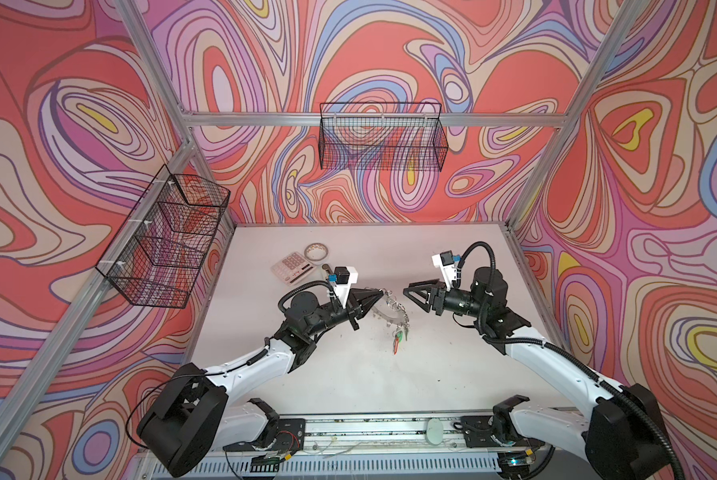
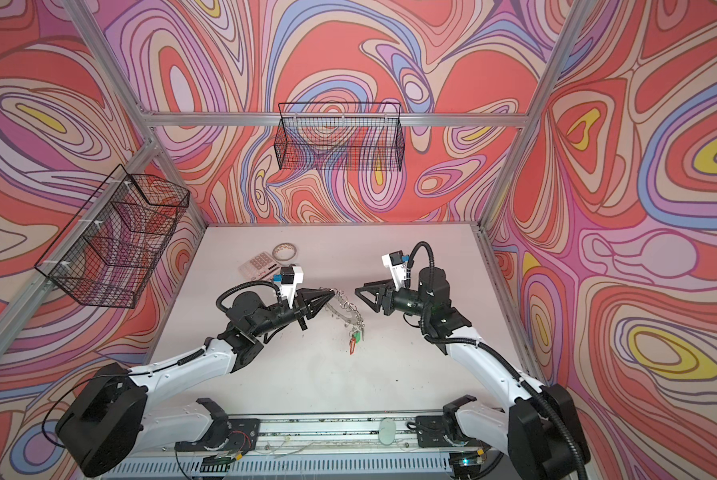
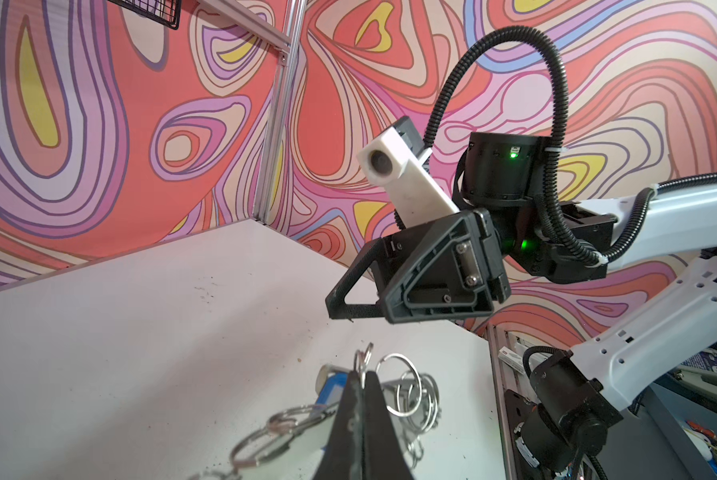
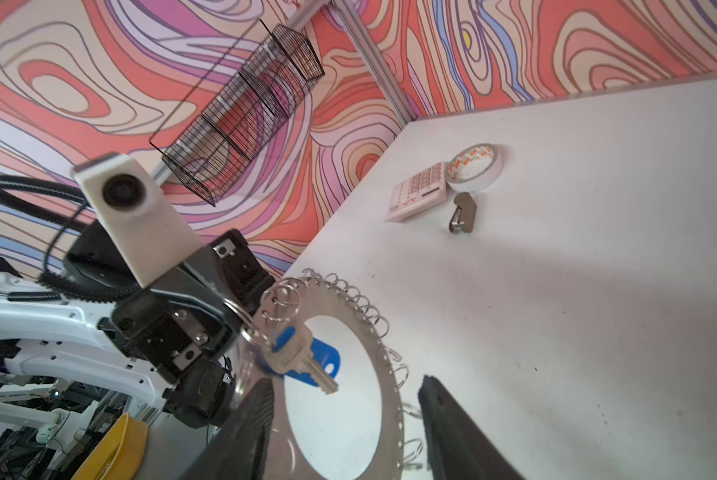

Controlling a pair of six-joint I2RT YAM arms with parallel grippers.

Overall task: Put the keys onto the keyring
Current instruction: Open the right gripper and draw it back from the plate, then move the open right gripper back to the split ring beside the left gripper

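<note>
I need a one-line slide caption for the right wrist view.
Left hand grips the keyring at its rim; a blue-tagged key hangs from it.

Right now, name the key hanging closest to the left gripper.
The blue-tagged key, hanging on the keyring right beside the shut left gripper; the red-orange and green-tagged keys dangle from the ring's opposite rim.

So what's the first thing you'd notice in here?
The swirly pink, red and purple walls jump out, wrapping around the white table. Then, mid-table, the left gripper pinches a wire loop of the big grey keyring, a blue-tagged key hanging from it, while the open right gripper faces it.
</note>
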